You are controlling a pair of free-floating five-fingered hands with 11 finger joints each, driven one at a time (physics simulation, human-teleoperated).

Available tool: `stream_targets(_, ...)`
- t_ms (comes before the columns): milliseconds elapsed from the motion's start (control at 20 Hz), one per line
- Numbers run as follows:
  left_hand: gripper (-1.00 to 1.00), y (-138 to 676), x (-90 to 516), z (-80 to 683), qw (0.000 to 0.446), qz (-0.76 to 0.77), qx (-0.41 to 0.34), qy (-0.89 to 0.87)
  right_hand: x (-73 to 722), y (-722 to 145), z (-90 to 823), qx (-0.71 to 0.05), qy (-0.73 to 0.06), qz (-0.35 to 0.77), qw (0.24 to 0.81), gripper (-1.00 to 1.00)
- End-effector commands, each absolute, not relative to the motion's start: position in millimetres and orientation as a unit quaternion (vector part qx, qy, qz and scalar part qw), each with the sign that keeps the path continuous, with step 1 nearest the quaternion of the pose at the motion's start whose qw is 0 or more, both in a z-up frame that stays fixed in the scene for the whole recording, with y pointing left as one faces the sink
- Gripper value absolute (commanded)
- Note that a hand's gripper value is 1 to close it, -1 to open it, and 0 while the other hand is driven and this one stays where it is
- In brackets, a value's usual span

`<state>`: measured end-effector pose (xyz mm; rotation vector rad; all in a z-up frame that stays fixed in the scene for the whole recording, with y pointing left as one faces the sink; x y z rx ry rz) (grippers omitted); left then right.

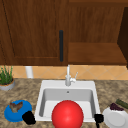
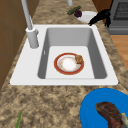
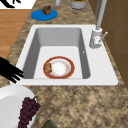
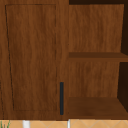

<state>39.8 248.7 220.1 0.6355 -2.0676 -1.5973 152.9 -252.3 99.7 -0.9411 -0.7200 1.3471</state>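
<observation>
White plate [image 1: 116, 119] with the grapes [image 3: 27, 110] on it sits on the counter just right of the sink [image 1: 67, 85], and it's the thing closest to the right hand [image 1: 98, 118]. That hand hangs at the sink's front right corner, right beside the plate's rim. In the right side view its fingers are stretched out straight and loose with nothing in them, and I can't tell if the tips actually touch the plate. The left hand [image 1: 28, 117] floats on the other side, right next to a blue plate [image 1: 12, 115] with a brownish chunk of meat [image 1: 16, 107] on it; it's just a dark blob from the front, so I can't make out how it's posed. Down in the basin there's a red-rimmed plate [image 2: 68, 63] lying flat with a small browned bit of food [image 2: 79, 59] on its edge, well apart from both hands. My read: this is an approach moment, nothing gripped yet. If the white plate is to be lifted, the hand would need to get under or over the rim and pinch it, keeping it level so the grapes don't roll off. A dark green vegetable [image 1: 122, 103] lies just behind that plate too.
</observation>
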Motion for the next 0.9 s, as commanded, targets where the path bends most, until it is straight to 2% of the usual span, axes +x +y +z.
stream_targets(0, 0.0, 249, 40, 220, 0.224, -0.579, 0.23, -0.749, 152, -249, 111, -0.43, -0.324, 0.612, 0.579, -1.0)
stream_targets(400, 0.0, 249, 40, 220, 0.224, -0.579, 0.23, -0.749, 151, -243, 137, -0.426, -0.339, 0.625, 0.56, -1.0)
stream_targets(850, 0.0, 249, 40, 220, 0.224, -0.579, 0.23, -0.749, 155, -235, 143, -0.416, -0.34, 0.598, 0.595, -1.0)
